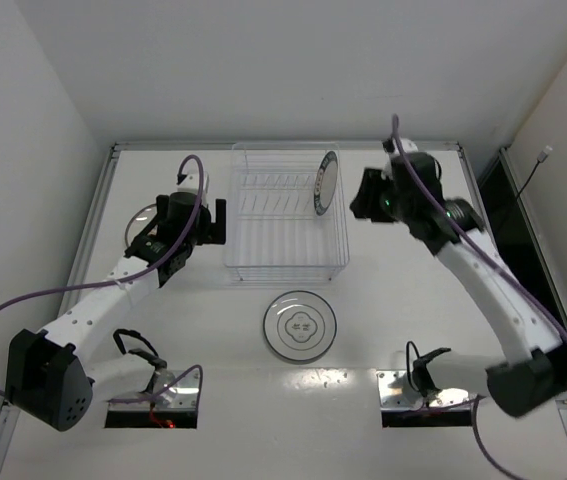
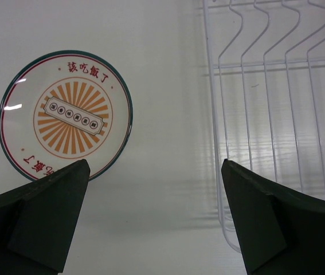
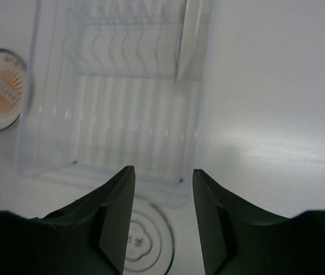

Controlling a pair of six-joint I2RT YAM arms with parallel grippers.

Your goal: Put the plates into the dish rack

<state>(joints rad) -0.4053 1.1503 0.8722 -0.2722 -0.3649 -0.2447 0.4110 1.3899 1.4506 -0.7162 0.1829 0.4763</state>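
Observation:
The clear dish rack [image 1: 288,268] stands at the middle back of the table. A plate with a dark-blue patterned rim [image 1: 326,183] stands upright in a slot at the rack's right end. A plate with a thin dark rim and a central motif [image 1: 300,325] lies flat in front of the rack. The orange sunburst plate [image 2: 65,114] lies flat left of the rack, mostly hidden by the left arm in the top view. My left gripper [image 2: 155,163] is open and empty, between that plate and the rack's wires [image 2: 265,67]. My right gripper [image 3: 163,169] is open and empty, above the table right of the rack [image 3: 110,126].
The right wrist view shows the upright plate [image 3: 188,40], the orange plate [image 3: 4,89] and the motif plate [image 3: 148,235]. White walls enclose the table on three sides. Purple cables loop from both arms. Two base plates sit at the near edge [image 1: 153,405].

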